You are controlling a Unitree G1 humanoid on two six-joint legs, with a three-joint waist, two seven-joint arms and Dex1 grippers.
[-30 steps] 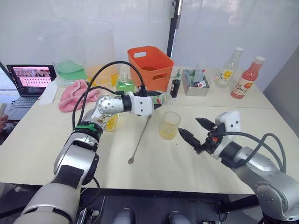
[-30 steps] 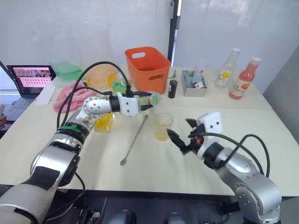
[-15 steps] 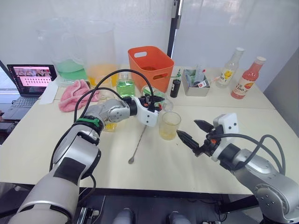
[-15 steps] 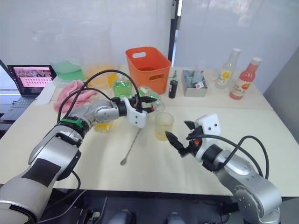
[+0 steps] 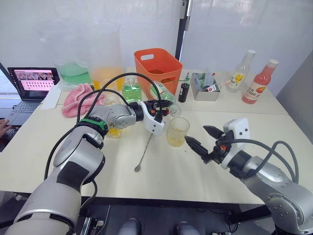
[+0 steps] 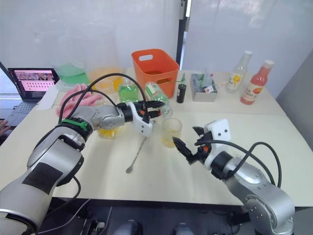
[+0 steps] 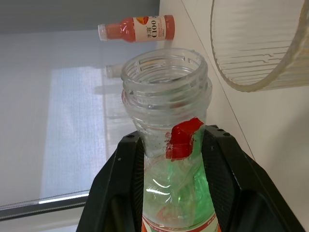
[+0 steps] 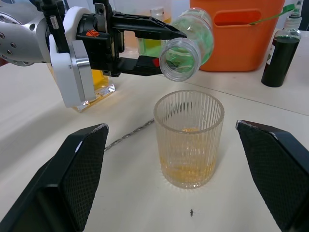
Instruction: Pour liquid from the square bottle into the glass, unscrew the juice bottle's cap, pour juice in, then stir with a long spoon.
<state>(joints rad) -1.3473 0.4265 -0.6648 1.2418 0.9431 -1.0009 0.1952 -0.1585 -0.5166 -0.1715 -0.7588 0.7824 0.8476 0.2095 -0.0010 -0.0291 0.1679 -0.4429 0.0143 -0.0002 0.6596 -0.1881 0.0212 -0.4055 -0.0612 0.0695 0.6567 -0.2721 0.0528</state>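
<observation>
A: Where's the juice bottle (image 8: 189, 42) rn?

B: Clamped in the left gripper (image 5: 164, 105) by the neck, cap already off, tipped nearly flat w/ its open mouth just above the rim of the glass (image 8: 189, 137).

A: Anything in the glass?

B: Shallow layer of yellow liquid at the bottom (no green visible in it).

A: Right gripper (image 5: 199, 138)?

B: Fingers spread apart, holding nothing, hovering near the glass on the robot's right.

A: How to pour well?

B: I'd center the mouth over the glass first, it sits toward the back rim. Then tilt slowly; the bottle looks half full at most, but a fast tip could still glug and splash. The long spoon (image 5: 145, 149) lies on the table just beside the glass.
</observation>
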